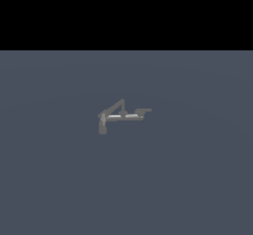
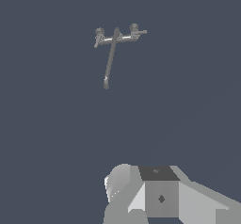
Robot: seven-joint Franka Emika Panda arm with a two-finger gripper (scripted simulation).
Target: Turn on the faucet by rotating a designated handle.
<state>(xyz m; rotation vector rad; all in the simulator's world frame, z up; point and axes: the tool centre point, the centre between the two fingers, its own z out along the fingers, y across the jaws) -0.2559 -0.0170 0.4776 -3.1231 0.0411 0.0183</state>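
Note:
The faucet [image 1: 122,115] is a small dull-grey fixture on the grey floor, near the middle of the exterior view. It has a pale horizontal rod, a slanted rod and a stubby cylinder [image 1: 103,127] at the exterior view's left end. The handle [image 1: 145,111] is a short flat tab at the right end. In the wrist view the faucet [image 2: 113,39] lies far off, with the handle [image 2: 140,31] at one end. Only blocky grey parts of my gripper [image 2: 157,195] show at the wrist view's edge, well apart from the faucet. Its fingers are not clear.
A flat grey-blue floor [image 1: 197,179] spreads all around the faucet. A black band fills the top of the exterior view. The robot arm does not show in the exterior view.

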